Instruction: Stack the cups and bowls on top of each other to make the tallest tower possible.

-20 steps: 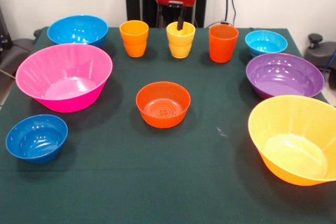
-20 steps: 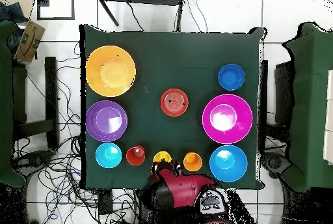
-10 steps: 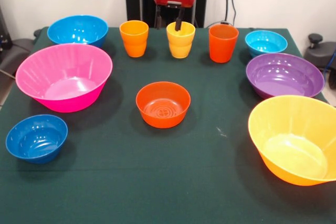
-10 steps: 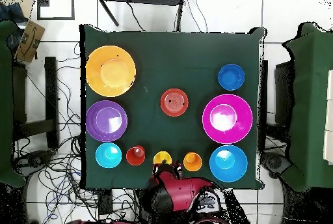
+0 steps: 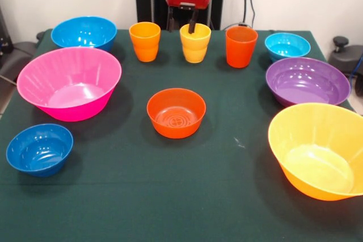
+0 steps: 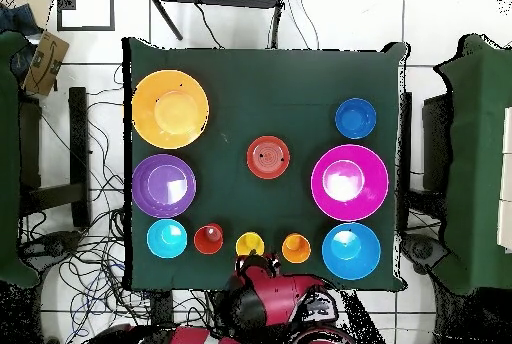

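Three cups stand in a row at the far edge: light orange [image 5: 144, 41] [image 6: 296, 248], yellow [image 5: 195, 43] [image 6: 250, 244] and red-orange [image 5: 241, 47] [image 6: 208, 238]. My gripper [image 5: 182, 24] [image 6: 258, 258] hangs open at the yellow cup's far rim, one finger over its mouth and the other to its left, holding nothing. The small orange-red bowl [image 5: 176, 111] [image 6: 267, 157] sits mid-table. The dark blue bowl [image 5: 39, 148] [image 6: 355, 118] and the cyan bowl [image 5: 287, 45] [image 6: 166, 238] stand singly. Nothing is stacked.
Bigger bowls ring the green cloth: pink [image 5: 69, 82] and medium blue [image 5: 84, 32] on the left of the front view, purple [image 5: 307, 80] and yellow-orange [image 5: 317, 148] on the right. Cables lie on the floor around the table.
The arm's head has shifted very slightly at the yellow cup. No cup or bowl has moved.
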Motion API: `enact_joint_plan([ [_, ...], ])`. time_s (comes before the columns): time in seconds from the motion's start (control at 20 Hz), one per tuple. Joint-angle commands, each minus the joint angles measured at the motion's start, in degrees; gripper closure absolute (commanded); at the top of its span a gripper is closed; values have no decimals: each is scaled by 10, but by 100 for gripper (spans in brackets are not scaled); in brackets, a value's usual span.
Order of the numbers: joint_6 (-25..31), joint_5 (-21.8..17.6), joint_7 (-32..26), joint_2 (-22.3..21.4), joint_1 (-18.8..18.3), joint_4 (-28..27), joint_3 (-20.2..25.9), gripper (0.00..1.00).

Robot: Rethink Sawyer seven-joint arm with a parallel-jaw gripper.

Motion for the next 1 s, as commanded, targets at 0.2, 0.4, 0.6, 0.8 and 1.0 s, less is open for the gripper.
enact_joint_plan([
  [0.2,-63,-30,54,52,0,-48,41,0],
  [0.4,-74,-31,52,58,1,-49,36,0],
  [0.6,-89,-31,56,65,3,-49,35,0],
  [0.8,-95,-31,55,71,3,-53,35,0],
  [1.0,-101,-36,55,76,-4,-54,40,0],
])
